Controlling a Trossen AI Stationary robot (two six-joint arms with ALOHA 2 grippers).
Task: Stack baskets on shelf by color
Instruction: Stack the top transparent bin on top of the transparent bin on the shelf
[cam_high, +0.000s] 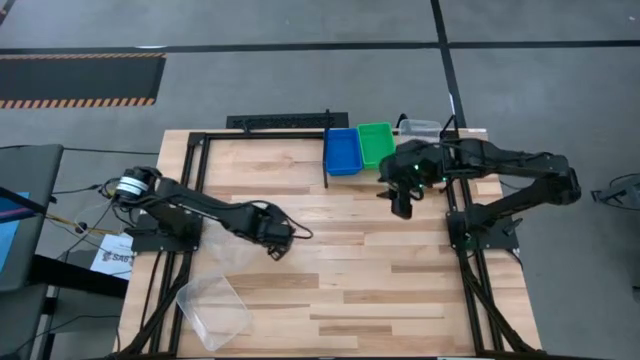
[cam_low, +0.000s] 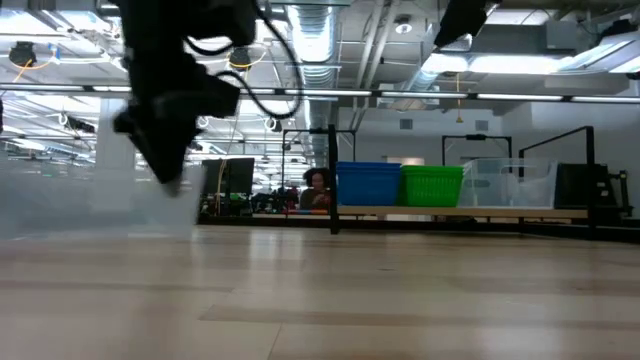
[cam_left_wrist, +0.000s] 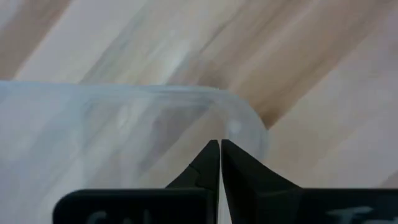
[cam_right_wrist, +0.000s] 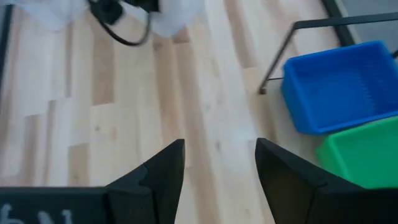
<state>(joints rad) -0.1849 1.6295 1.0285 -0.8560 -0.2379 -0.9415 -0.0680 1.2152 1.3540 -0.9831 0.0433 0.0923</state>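
Observation:
My left gripper (cam_high: 275, 250) is shut on a clear basket (cam_left_wrist: 124, 130) over the table's left middle. The basket shows faintly in the high view (cam_high: 228, 255). A second clear basket (cam_high: 212, 310) lies on the table near the front left. A blue basket, a green basket (cam_high: 376, 145) and a clear basket (cam_high: 420, 128) stand side by side on the shelf (cam_low: 500, 212) at the far edge. My right gripper (cam_high: 400, 205) is open and empty above the table, just in front of the green basket (cam_right_wrist: 367, 152). My left gripper pinches the clear basket's rim (cam_left_wrist: 235, 127) near a rounded corner between its two shut fingers. In the low view the basket (cam_low: 130, 190) hangs as a pale haze beside and below the gripper (cam_low: 168, 172). Whether its lower edge touches the table, I cannot tell.
Black metal rails (cam_high: 195, 180) run along the table's left and right sides and far edge. A shelf post (cam_right_wrist: 280, 59) stands beside the blue basket (cam_right_wrist: 345, 84). Open plank surface (cam_high: 360, 270) lies between the two arms.

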